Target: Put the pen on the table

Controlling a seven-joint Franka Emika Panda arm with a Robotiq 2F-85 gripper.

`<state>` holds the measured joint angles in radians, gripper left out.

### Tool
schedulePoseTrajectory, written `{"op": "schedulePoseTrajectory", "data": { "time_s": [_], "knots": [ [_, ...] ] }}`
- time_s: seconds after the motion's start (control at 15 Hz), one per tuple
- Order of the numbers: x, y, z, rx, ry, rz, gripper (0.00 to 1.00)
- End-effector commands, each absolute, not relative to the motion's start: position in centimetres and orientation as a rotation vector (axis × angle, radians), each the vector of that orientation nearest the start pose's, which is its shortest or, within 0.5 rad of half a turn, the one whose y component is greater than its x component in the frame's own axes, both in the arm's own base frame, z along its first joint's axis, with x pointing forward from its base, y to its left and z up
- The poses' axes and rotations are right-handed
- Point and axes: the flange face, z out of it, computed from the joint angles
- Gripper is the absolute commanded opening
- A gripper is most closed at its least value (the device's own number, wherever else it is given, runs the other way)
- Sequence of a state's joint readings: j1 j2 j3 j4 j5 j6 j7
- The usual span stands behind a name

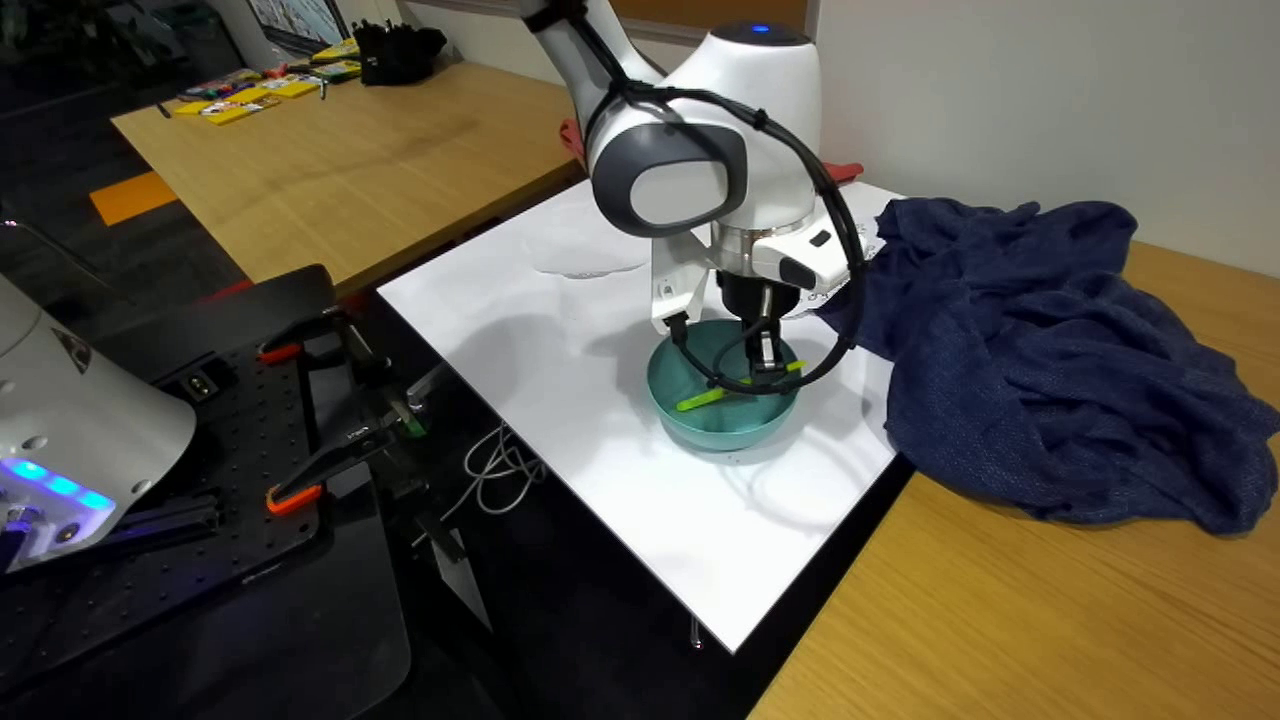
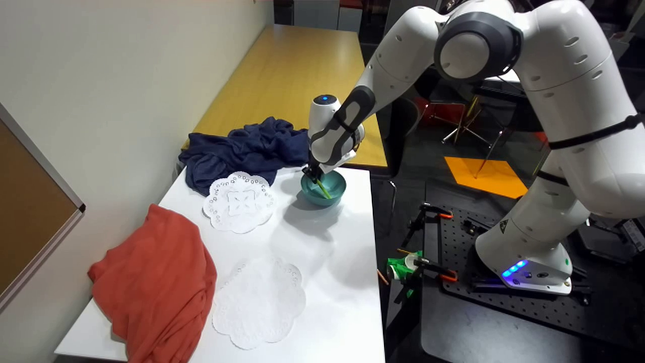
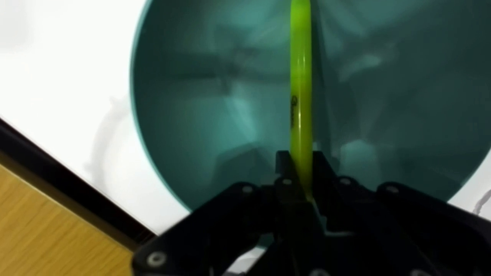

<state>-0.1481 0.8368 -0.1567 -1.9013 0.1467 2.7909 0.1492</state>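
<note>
Down at the mouth of the teal bowl (image 3: 184, 126), the gripper (image 3: 302, 156) pinches one yellow-green pen (image 3: 301, 76) between its two black fingers (image 3: 283, 161). One end of the pen gets lost in the dark between the fingers, and in an exterior view a black cord (image 1: 856, 270) covers part of it. I cannot tell if the pen touches the bowl. The bowl sits on the white table (image 2: 347, 302) with two lacy white mats (image 2: 239, 201) and one red cloth (image 2: 156, 272), cut off below. One blue cloth (image 1: 1050, 360) lies across the table's end and a tan desk (image 1: 1050, 610). A second tan desk (image 1: 380, 160) holds yellow packs (image 1: 245, 108), too small to count. A brown board (image 2: 30, 212), cut off too, hangs on the pale wall (image 2: 151, 60).
</note>
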Motion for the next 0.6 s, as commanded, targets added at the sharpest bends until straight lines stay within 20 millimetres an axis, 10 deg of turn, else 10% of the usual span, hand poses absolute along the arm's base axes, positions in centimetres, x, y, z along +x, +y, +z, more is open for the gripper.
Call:
{"op": "schedulePoseTrajectory", "data": {
  "time_s": [0.0, 0.53],
  "knots": [
    [58.5, -19.0, 7.5, -3.090, 0.862, -0.133, 0.03],
    [56.2, -16.2, 17.4, -3.129, 0.767, -0.351, 0.04]
  ]
}}
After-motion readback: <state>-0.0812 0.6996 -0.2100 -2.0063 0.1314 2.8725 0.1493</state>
